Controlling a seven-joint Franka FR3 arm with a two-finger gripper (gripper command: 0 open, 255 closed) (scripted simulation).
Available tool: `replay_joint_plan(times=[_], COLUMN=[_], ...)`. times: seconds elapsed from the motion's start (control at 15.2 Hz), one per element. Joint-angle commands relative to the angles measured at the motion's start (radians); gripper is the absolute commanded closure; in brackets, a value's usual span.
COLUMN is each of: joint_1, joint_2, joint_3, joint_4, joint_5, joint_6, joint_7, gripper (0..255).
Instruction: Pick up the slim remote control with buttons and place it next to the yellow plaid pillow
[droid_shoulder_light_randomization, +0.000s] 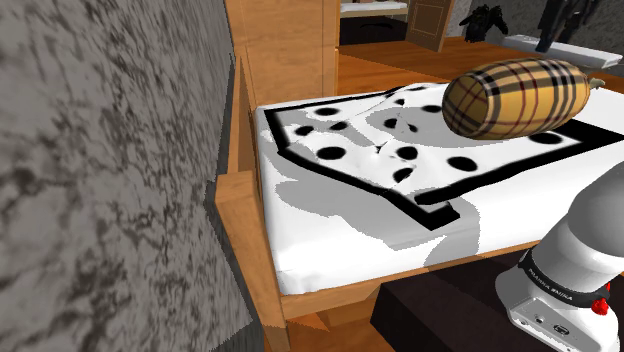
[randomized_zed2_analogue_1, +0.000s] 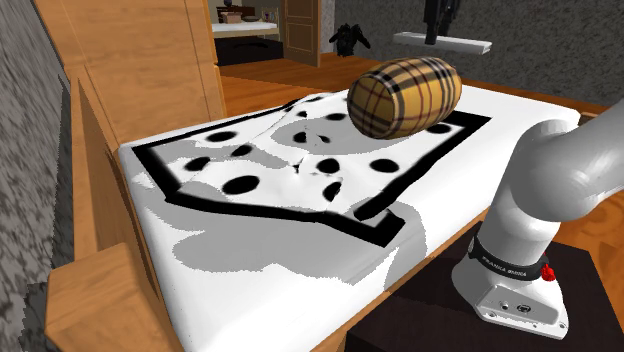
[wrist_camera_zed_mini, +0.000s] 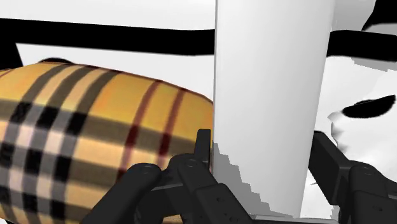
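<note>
The yellow plaid pillow (droid_shoulder_light_randomization: 520, 95) (randomized_zed2_analogue_1: 405, 95), a barrel-shaped roll with black, white and red stripes, lies on the far part of the bed. In the wrist view my gripper (wrist_camera_zed_mini: 261, 143) is shut on the remote (wrist_camera_zed_mini: 270, 108), drawn as a plain white flat slab with no buttons visible. The slab stands between the two black fingers and reaches away from the hand. The pillow (wrist_camera_zed_mini: 76, 133) is close beside the held remote, on the left finger's side. Under both lies the white bed cover (wrist_camera_zed_mini: 356, 76) with its black band and spots.
The bed (droid_shoulder_light_randomization: 340, 215) (randomized_zed2_analogue_1: 260, 230) carries a white cover with black dots and a black border. A wooden headboard (droid_shoulder_light_randomization: 285, 45) and side rail (randomized_zed2_analogue_1: 110, 300) frame it. A rough grey wall (droid_shoulder_light_randomization: 100, 180) fills the shoulder view's left. The arm's base (droid_shoulder_light_randomization: 570, 260) (randomized_zed2_analogue_1: 540, 190) stands on its dark stand (randomized_zed2_analogue_1: 450, 320).
</note>
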Motion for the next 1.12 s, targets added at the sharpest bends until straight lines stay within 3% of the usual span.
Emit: replay_joint_plan(times=[0.0,0.59,1.06], joint_1=[-0.011,-0.035,-0.012], joint_2=[-0.005,0.032,0.118], joint_3=[-0.04,-0.243,-0.432], joint_4=[0.009,0.107,0.242], joint_5=[-0.028,-0.14,-0.191], joint_6=[-0.005,-0.007,0.008], joint_7=[-0.049,-0.272,-0.457], gripper=[255,255,255])
